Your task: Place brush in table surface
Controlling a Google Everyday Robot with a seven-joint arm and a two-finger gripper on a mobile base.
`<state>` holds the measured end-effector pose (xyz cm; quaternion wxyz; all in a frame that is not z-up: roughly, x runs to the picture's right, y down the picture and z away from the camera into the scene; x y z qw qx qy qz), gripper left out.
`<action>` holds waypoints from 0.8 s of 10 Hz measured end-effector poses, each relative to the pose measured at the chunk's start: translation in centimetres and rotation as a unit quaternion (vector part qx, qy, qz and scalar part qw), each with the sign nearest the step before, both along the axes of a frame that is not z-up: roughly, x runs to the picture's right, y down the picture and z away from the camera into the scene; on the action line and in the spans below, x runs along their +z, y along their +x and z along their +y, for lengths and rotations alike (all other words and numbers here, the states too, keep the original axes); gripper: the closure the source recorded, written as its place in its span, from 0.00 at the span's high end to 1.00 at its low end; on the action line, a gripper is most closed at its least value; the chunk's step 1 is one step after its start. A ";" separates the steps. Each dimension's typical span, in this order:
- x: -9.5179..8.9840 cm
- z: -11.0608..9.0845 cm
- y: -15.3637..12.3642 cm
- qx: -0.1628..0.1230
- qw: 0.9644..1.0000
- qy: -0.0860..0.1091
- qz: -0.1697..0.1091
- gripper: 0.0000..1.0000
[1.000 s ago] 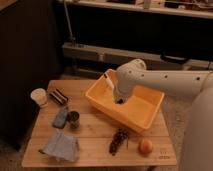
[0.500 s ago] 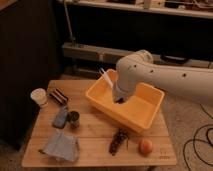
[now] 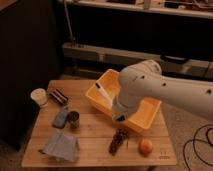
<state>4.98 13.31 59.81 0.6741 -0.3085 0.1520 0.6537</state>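
Note:
The brush (image 3: 104, 95) is a slim white stick slanting up and to the left from my gripper (image 3: 119, 113). The gripper is shut on its lower end and holds it over the left part of the orange-yellow bin (image 3: 148, 119). My white arm reaches in from the right and hides much of the bin. The wooden plank table surface (image 3: 95, 134) lies below, to the left and in front of the bin.
On the table stand a white cup (image 3: 39, 96), a dark striped block (image 3: 59, 96), a blue bottle (image 3: 61, 118) and a small dark can (image 3: 73, 119). A grey-blue cloth (image 3: 61, 146), a dark grape bunch (image 3: 118, 141) and an orange fruit (image 3: 145, 146) lie near the front edge.
The arm has swung forward and looms larger. The gripper and the brush have come higher over the bin's left side.

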 end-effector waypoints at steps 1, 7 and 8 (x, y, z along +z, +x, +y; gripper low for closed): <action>-1.2 1.8 -0.5 -0.005 1.000 -0.016 -0.011 0.00; 2.0 9.4 -3.4 -0.030 0.996 -0.074 -0.048 0.00; 3.1 10.1 -3.8 -0.032 0.995 -0.077 -0.049 0.00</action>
